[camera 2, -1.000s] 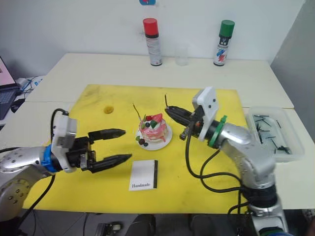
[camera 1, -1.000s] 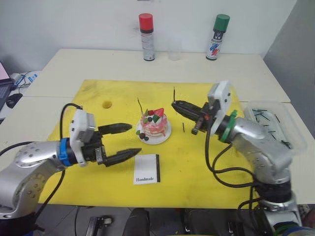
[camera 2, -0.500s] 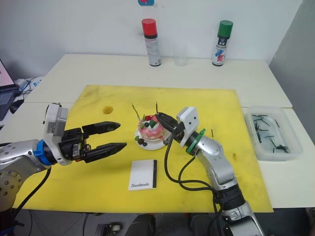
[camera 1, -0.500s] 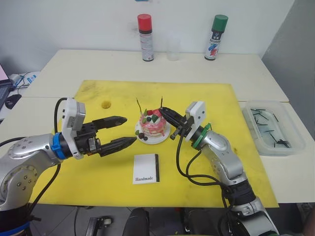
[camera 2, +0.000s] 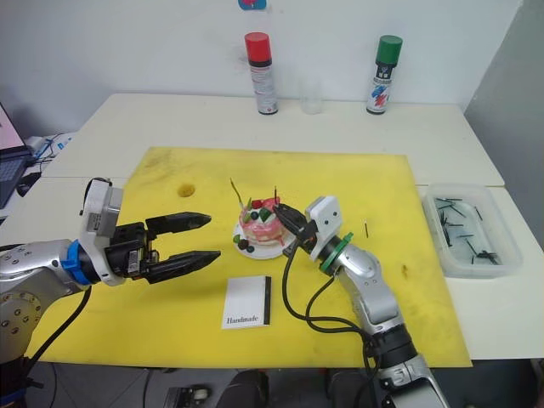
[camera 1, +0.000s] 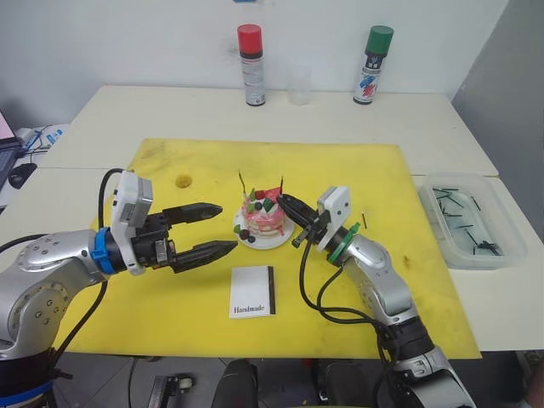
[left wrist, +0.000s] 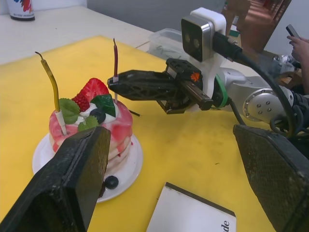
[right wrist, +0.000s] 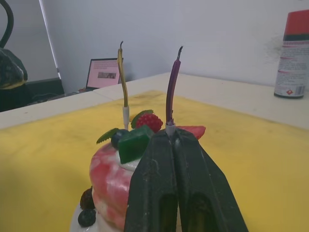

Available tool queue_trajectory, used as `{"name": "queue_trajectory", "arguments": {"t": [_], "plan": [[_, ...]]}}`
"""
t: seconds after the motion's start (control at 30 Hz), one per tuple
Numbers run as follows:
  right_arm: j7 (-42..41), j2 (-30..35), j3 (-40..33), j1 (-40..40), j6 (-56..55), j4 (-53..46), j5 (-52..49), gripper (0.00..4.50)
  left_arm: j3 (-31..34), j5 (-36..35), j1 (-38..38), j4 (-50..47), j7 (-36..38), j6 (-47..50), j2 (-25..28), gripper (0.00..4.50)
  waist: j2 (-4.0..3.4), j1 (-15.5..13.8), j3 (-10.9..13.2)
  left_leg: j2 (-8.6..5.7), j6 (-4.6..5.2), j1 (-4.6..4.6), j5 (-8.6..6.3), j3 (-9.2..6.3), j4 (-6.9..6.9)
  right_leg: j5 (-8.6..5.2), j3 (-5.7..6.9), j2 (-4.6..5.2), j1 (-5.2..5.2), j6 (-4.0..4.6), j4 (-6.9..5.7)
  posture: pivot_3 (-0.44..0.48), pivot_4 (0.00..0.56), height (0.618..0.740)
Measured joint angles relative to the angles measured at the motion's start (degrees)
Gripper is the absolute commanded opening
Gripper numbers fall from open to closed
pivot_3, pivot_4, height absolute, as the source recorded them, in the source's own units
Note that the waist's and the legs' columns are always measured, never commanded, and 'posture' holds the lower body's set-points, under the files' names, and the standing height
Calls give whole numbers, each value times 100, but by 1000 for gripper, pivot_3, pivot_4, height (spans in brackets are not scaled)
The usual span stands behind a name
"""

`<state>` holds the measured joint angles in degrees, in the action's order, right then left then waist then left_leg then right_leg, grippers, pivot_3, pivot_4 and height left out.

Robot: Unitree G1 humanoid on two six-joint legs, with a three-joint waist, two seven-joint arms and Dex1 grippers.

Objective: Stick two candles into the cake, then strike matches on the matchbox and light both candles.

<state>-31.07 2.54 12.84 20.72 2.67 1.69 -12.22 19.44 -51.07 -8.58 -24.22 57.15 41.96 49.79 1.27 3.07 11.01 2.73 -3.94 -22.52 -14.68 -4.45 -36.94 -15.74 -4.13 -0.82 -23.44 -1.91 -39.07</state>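
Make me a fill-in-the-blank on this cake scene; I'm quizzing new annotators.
1. The right gripper is shut on the ____ candle.
2. The yellowish-gold candle stands in the ____.
3. The left gripper hangs ____ beside the plate.
4. The matchbox lies on the ____ mat.

Missing words: reddish-brown; cake; open; yellow

Even, bright room light fell from overhead, shadows stayed soft, and the near black fingers (left wrist: 72, 183) blurred in the wrist views.
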Motion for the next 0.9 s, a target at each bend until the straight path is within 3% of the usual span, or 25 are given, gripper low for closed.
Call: {"name": "queue_trajectory", "arguments": {"t": [0.37, 0.63, 0.9], "plan": [[-37, -87, 80, -109, -27, 68, 145, 35, -59, 168, 107, -3, 100, -110, -3, 4500, -1, 15, -1, 1, 0, 12, 0, 0, 0, -7, -2, -1, 6, -12, -4, 0, 150, 740], [143, -167, -83, 168, 622, -293, -102, 2548, -246, 316, 150, -13, 94, -257, -21, 4500, -3, 16, 0, 1, 0, 9, 0, 0, 1, -7, -2, -1, 6, -12, -3, 0, 150, 740], [456, -7, -582, 1217, 1616, -1521, -689, 2548, -332, 383, 232, 171, 94, -49, 128, 4500, -4, 15, 1, 1, 1, 7, 0, -2, 6, -9, 1, -1, 3, -9, -2, 0, 150, 740]]}}
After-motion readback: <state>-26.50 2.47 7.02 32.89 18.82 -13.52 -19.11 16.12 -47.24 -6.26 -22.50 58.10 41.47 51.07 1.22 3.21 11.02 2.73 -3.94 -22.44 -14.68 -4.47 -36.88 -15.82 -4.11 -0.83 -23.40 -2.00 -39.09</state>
